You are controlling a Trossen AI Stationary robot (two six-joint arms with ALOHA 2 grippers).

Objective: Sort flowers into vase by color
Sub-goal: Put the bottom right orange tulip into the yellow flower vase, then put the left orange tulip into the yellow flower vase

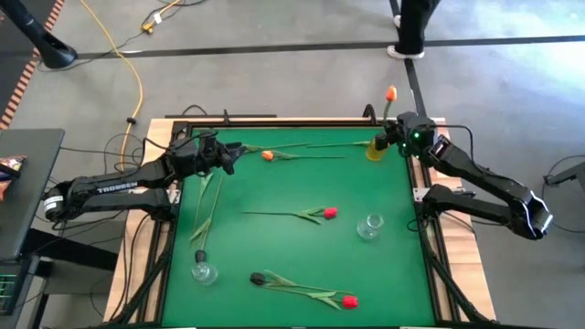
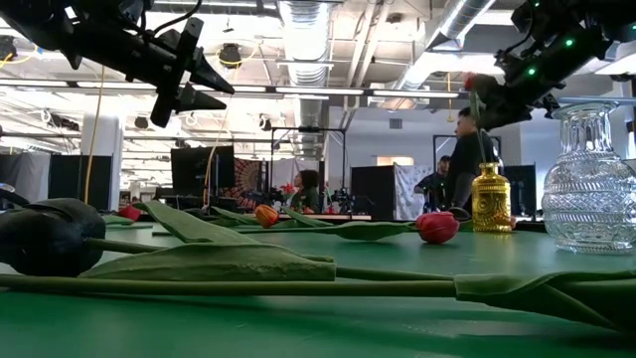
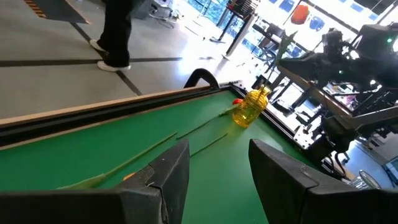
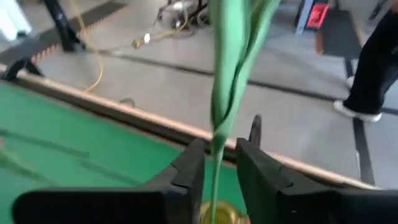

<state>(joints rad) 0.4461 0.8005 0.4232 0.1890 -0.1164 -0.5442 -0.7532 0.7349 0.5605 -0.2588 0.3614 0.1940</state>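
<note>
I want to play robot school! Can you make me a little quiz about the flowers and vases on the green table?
1. True or false: the yellow vase already has an orange flower standing in it.
2. How many clear vases are on the table?
A. one
B. two
C. three
3. Fill in: the right gripper is right beside the ____ vase.

Key:
1. True. Its stem goes down into the vase, between the right gripper's fingers.
2. B. One clear vase stands right of the middle, the other clear vase near the left gripper's side.
3. yellow
</note>
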